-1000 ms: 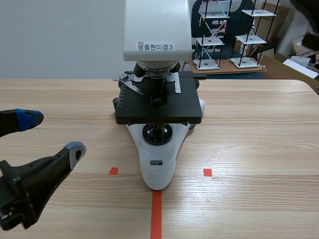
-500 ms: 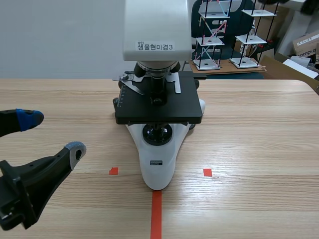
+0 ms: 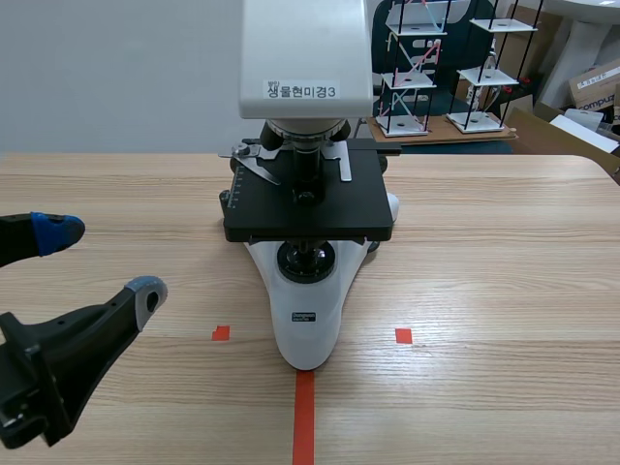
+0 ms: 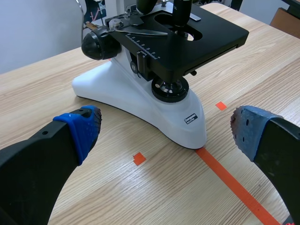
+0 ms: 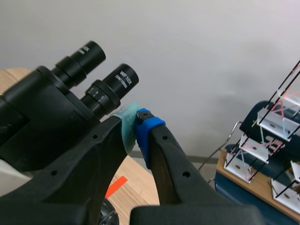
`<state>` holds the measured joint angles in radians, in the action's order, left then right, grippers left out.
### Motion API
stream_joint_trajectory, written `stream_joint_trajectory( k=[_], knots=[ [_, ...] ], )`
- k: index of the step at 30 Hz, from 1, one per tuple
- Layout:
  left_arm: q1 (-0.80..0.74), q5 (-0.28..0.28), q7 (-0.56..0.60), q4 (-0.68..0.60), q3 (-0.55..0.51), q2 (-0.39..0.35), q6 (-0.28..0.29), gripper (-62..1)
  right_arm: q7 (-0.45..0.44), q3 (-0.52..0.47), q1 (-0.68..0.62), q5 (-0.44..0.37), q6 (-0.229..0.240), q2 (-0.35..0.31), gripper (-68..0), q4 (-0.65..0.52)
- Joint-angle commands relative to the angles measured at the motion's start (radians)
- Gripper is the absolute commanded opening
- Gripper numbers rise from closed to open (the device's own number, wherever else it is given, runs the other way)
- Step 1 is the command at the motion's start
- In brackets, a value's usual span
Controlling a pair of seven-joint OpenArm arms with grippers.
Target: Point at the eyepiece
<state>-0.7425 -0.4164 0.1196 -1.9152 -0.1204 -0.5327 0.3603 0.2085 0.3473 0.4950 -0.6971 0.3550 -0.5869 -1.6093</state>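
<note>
- The right gripper is squeezed shut with nothing pinched, and is parked right beside the nearer eyepiece on top of the microscope. Actual contact can't be made out, tbh.
- The left gripper is held spread wide, low over the table, off to the side of the microscope's base and not touching it.
</note>
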Motion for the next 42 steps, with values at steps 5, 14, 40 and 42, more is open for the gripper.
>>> stream_joint_trajectory(
  k=[5, 14, 40, 42],
  knots=[
    [-0.002, -0.006, 0.01, -0.012, 0.0, 0.0, -0.002, -2.8, 0.035, 0.012, 0.039, -0.026, 0.023, 0.024, -67.5, 0.007],
    [-0.002, -0.006, 0.01, -0.012, 0.0, 0.0, -0.002, -2.8, 0.037, 0.012, 0.037, -0.03, 0.027, 0.028, -67.5, 0.007],
    [-0.002, -0.006, 0.01, -0.012, 0.0, 0.0, -0.002, -2.8, 0.037, 0.012, 0.034, -0.03, 0.027, 0.028, -67.5, 0.007],
    [-0.002, -0.006, 0.011, -0.012, 0.0, 0.0, -0.002, -2.8, 0.037, 0.012, 0.034, -0.029, 0.027, 0.028, -67.5, 0.007]
  ],
)
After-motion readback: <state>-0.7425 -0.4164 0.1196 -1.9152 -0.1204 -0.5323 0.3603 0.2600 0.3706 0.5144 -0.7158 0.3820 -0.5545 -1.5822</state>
